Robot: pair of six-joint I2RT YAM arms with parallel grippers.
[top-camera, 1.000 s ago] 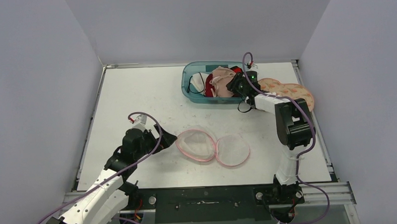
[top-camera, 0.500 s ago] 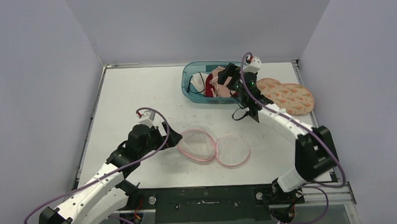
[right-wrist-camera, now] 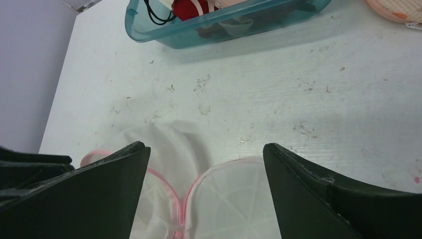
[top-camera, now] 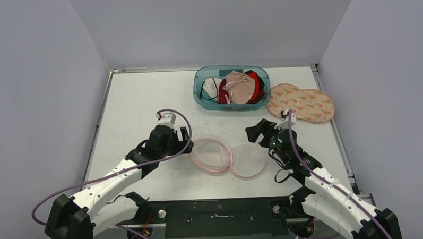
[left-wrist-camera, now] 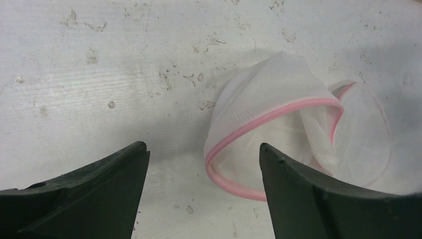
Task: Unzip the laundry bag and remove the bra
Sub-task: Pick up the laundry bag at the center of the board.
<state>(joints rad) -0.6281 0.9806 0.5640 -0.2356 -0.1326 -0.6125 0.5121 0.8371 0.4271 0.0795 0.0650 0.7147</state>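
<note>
The table (top-camera: 145, 100) is white, scuffed with grey specks and smudges that show plainly in both wrist views, and edged with metal rails at the sides and a black bar (top-camera: 218, 219) along the near edge. Plain pale lilac-grey walls (top-camera: 211, 24) close it in on the left, back and right. The bag (top-camera: 227, 157), white mesh with pink trim, lies unzipped and spread in two round halves on the near middle of the table, between the two grippers. The left gripper (top-camera: 185, 141) sits low just left of the bag, jaws wide apart and holding nothing. The right gripper (top-camera: 256, 131) is just right of the bag, jaws likewise spread wide and empty. At the back stands a teal bin (top-camera: 197, 89) heaped with garments, and the beige bra (top-camera: 240, 90) lies on top of that heap. A flat orange-patterned pouch (top-camera: 301, 102) rests on the table just right of the bin.
</note>
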